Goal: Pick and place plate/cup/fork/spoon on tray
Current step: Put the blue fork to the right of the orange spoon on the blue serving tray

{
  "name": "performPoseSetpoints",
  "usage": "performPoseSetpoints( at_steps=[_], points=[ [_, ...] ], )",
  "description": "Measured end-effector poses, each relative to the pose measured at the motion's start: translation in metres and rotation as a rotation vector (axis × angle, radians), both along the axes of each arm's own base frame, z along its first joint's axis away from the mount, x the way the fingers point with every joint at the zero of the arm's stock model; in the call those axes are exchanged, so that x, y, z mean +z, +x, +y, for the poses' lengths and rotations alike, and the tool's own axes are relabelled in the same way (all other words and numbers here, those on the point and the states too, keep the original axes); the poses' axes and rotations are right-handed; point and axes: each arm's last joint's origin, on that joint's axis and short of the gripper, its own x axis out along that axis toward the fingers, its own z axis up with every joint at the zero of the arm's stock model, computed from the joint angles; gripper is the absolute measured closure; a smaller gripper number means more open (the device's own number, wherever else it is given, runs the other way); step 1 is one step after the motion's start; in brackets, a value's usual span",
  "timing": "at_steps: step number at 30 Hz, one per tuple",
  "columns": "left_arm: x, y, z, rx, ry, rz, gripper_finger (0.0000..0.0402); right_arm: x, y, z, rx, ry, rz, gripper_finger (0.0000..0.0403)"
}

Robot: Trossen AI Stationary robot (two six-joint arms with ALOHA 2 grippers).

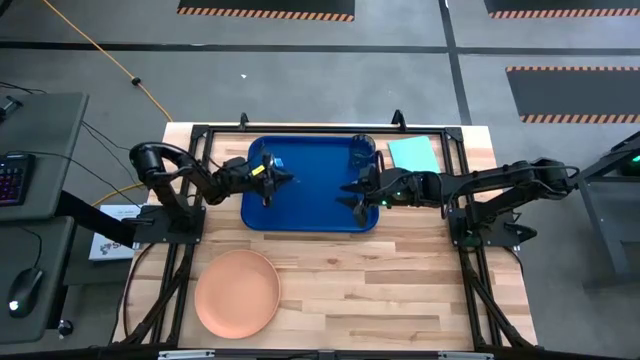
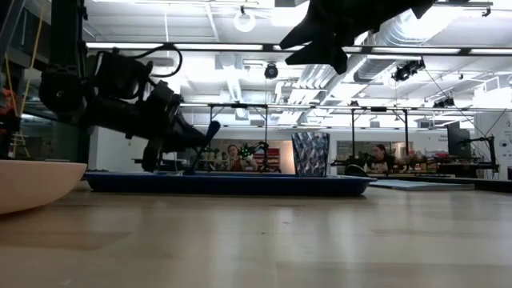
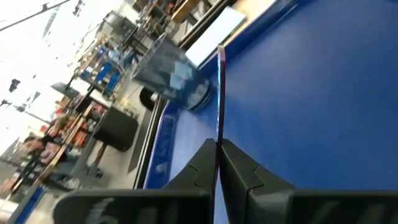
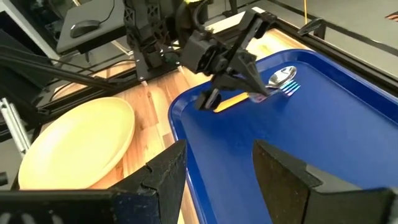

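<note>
Your left gripper (image 4: 252, 87), jaws pinching the spoon (image 4: 281, 76), hovers over the tray's left part; your right gripper (image 4: 217, 165) hangs spread; the plate (image 1: 237, 292) sits on the worktop (image 1: 400, 280).

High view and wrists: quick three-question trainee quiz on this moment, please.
1. True or false: the plate lies on the tray.
2. Which gripper is shut on the spoon? A) left B) right C) neither
3. Fill in: the cup stands on the ____.

Key
1. False. It lies on the bare table, off the tray.
2. A. The left gripper pinches the spoon's thin handle over the tray; the right gripper hangs open over the tray's other end.
3. tray
</note>
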Motion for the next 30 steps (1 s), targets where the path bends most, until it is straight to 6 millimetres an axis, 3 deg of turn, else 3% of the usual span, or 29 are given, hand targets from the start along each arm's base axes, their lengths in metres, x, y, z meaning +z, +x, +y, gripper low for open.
performPoseSetpoints(
  at_steps=[21, 30],
  points=[
    [-0.0035, 0.0015, -0.0029, -0.013, -0.050, 0.028, 0.0396, 0.0000, 0.0000, -0.0001, -0.002, -0.003, 0.001, 0.0229],
    [-0.0063, 0.0007, -0.0031, 0.027, -0.203, 0.014, 0.0369, 0.0000, 0.0000, -0.0001, -0.002, -0.004, 0.001, 0.0229]
  ],
)
